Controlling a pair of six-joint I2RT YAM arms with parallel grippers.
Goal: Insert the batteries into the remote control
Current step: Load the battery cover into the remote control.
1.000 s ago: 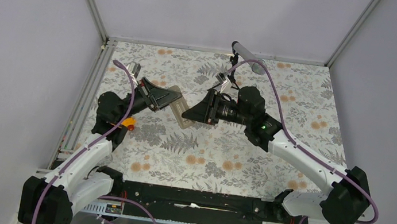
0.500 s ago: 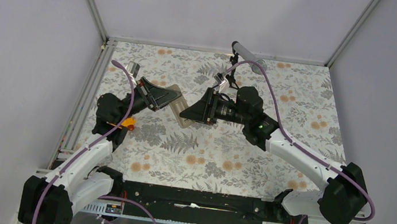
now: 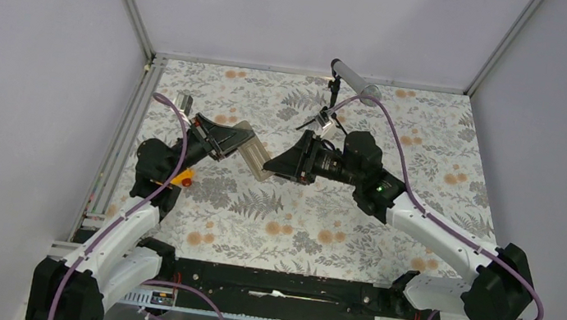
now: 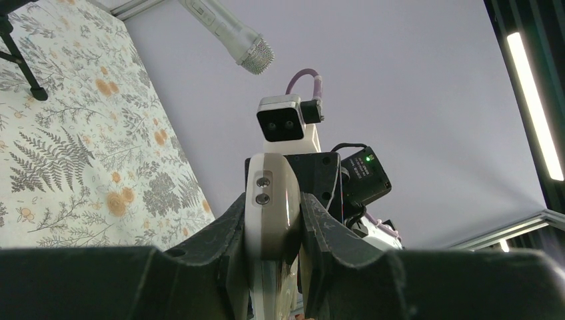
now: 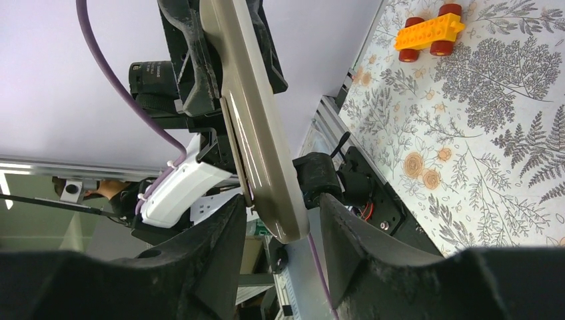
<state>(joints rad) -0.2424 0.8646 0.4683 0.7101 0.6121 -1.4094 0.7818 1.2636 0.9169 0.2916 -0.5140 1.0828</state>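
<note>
Beige-grey remote control [image 3: 252, 153] clenched by left tool [image 3: 234, 144], right tool [image 3: 270, 164] part open around the other end.

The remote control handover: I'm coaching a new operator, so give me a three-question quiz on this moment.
1. True or false: the remote control lies flat on the table.
2. Which grips the remote? A) left gripper only B) right gripper only C) both
3. Fill in: the orange toy car sits on the ____.

Key: 1 false, it is held up by the left arm. 2 A, only the left pair of fingers closes on it. 3 table.
</note>
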